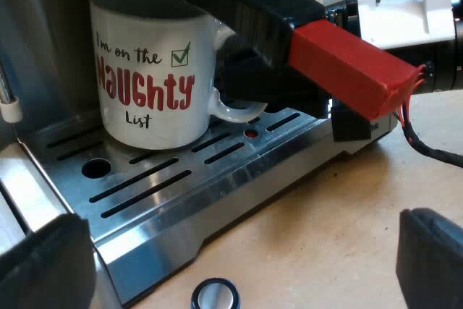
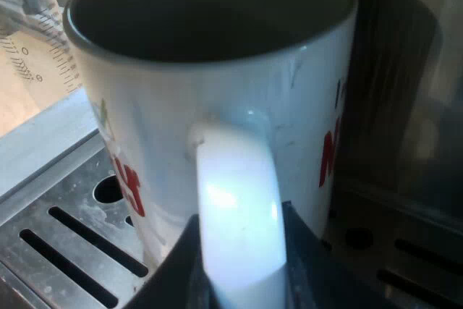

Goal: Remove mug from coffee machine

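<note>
right gripper (image 2: 239, 262) jaws clasp the mug (image 2: 217, 99) by its handle (image 2: 239, 193), on the tray (image 1: 239, 179). left gripper (image 1: 235, 265) jaws wide, empty.

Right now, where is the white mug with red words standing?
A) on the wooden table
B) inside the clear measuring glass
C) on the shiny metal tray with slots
C: the white mug with red words sits upright on the slotted metal tray, near the red-ended handle.

Glossy ceramic mug (image 1: 148, 70); brushed metal drip tray (image 1: 217, 193).
</note>
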You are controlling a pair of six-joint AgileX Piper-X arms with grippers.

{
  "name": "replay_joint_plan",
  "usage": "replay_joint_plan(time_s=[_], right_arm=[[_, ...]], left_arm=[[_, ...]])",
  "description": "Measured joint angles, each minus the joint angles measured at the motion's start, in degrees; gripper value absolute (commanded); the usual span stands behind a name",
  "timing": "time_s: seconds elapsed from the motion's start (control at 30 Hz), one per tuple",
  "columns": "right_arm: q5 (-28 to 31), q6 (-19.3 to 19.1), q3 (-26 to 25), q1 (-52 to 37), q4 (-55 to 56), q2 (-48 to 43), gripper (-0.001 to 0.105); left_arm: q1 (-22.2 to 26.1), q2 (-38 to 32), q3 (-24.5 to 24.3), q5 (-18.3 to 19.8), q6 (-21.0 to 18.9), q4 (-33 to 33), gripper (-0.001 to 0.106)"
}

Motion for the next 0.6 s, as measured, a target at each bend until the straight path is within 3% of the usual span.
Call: replay_joint_plan(time_s=[0.3,0.43,0.6], right_arm=[[0.5,0.0,0.0,0.0,6.1,-3.2,0.000],[0.8,0.2,0.8,0.0,12.6,-7.4,0.000],[0.7,0.4,1.8,0.0,14.9,-9.7,0.000]], left_arm=[[0.0,0.0,0.0,0.0,0.0,0.0,0.086],[0.0,0.0,0.0,2.7,-0.1,0.0,0.086],[0.0,0.0,0.0,3.0,-0.1,0.0,0.086]])
